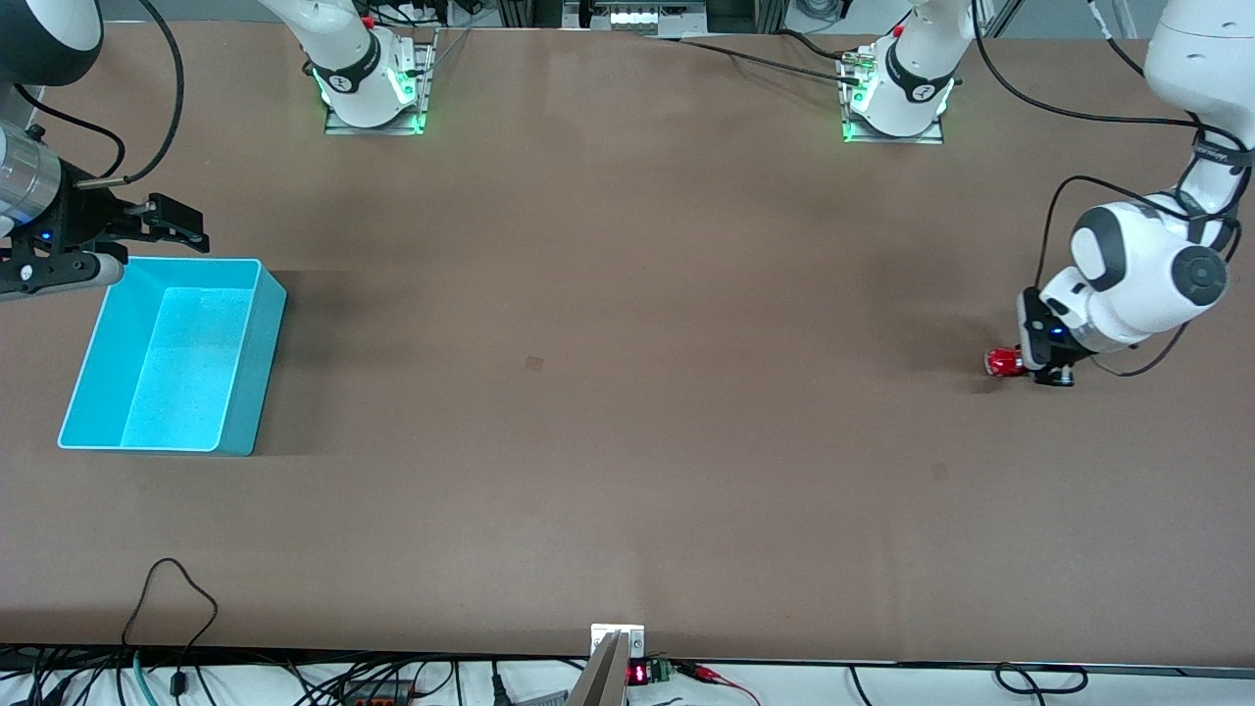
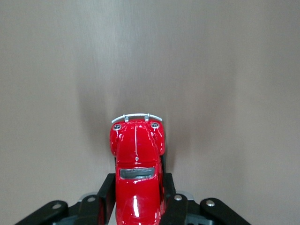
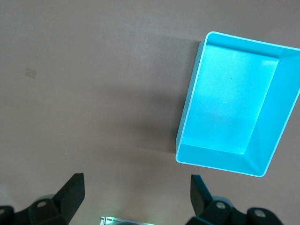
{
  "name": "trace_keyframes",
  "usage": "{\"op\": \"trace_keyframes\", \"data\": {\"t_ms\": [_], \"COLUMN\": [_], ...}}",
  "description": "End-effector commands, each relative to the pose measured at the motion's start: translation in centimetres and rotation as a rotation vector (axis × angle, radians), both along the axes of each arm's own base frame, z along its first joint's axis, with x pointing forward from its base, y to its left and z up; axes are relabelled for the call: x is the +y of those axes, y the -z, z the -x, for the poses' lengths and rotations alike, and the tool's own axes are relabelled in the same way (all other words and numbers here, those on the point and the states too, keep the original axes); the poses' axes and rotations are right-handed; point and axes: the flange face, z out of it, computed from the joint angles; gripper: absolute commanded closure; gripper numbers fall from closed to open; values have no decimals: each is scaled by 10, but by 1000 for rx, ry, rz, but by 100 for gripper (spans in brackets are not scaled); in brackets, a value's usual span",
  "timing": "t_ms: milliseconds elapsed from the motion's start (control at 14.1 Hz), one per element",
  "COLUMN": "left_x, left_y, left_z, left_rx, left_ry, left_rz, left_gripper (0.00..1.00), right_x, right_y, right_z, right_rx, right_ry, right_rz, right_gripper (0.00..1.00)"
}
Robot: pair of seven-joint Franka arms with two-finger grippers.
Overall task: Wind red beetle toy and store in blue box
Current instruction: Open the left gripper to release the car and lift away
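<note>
The red beetle toy (image 1: 1001,362) is at the left arm's end of the table, low at the table surface. My left gripper (image 1: 1023,364) is opening around it. In the left wrist view the toy (image 2: 137,159) sticks out nose first between the black fingers (image 2: 105,196), which are on both its sides. The blue box (image 1: 253,368) stands empty at the right arm's end of the table. My right gripper (image 1: 188,226) hangs open and empty over the table beside the box corner farthest from the front camera. The right wrist view shows the box (image 3: 186,110) past my right gripper (image 3: 136,182).
The two arm bases (image 1: 373,93) (image 1: 894,103) stand along the table edge farthest from the front camera. Cables and a small mount (image 1: 617,642) lie at the edge nearest to it. A faint mark (image 1: 533,363) is on the brown tabletop mid-table.
</note>
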Motion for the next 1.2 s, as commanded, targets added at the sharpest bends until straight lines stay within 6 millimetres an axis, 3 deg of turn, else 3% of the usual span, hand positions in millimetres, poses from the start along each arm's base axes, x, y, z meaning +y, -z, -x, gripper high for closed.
{"op": "trace_keyframes", "data": {"t_ms": [0,283,424,566,707,778,1131], "left_x": [3,-76,-118,-157,-186,-192,-218], "left_y": [19,-113,-171,-211,-239,-244,-240], "left_z": [2,-59,-64,-61,-69,-73,-76], "left_rx": [89,126,140,132,95,82,100], "left_ry": [21,177,245,293,307,301,-10], "left_rz": [31,38,17,12,65,90,96], "left_gripper": [0,0,0,0,0,0,0], "right_x": [1,1,2,2,2,2,2], "right_y": [-5,-5,-5,-5,-5,-5,-5], "right_z": [2,2,2,2,2,2,2], "right_rx": [-4,-4,-4,-4,-4,-2,-4], "right_ry": [-4,-3,-2,-2,-4,-4,4], "right_rz": [-9,-8,-10,-10,-10,-10,-9], "right_gripper": [0,0,0,0,0,0,0]}}
